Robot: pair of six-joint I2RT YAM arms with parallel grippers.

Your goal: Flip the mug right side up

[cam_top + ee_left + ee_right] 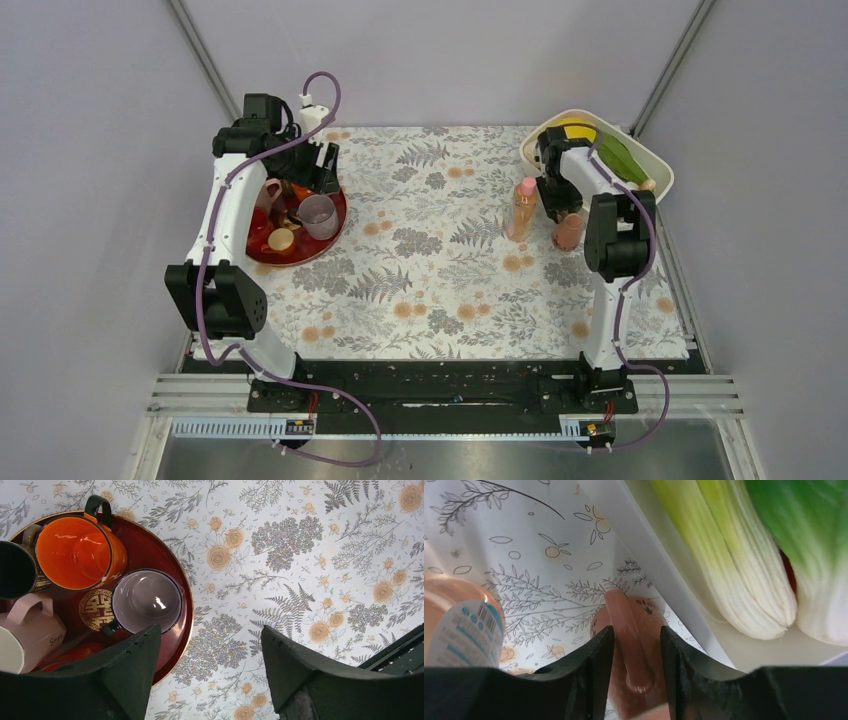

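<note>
The mug [569,233] is salmon pink and stands on the flowered cloth between a bottle and a white bin. From above it shows a closed top and no opening. In the right wrist view its handle [626,625] runs up between my fingers, with the mug's body [650,611] behind. My right gripper [637,630] straddles that handle, jaws narrow, with thin gaps on both sides. My left gripper [210,627] hangs wide open and empty over the edge of a red tray [185,630], far from the mug.
The red tray [340,232] holds an orange mug [75,550], a mauve cup [145,600], a dark mug [15,570] and a pale pink mug [30,630]. A peach bottle [521,208] stands left of the mug. The white bin [655,165] holds leeks [734,570].
</note>
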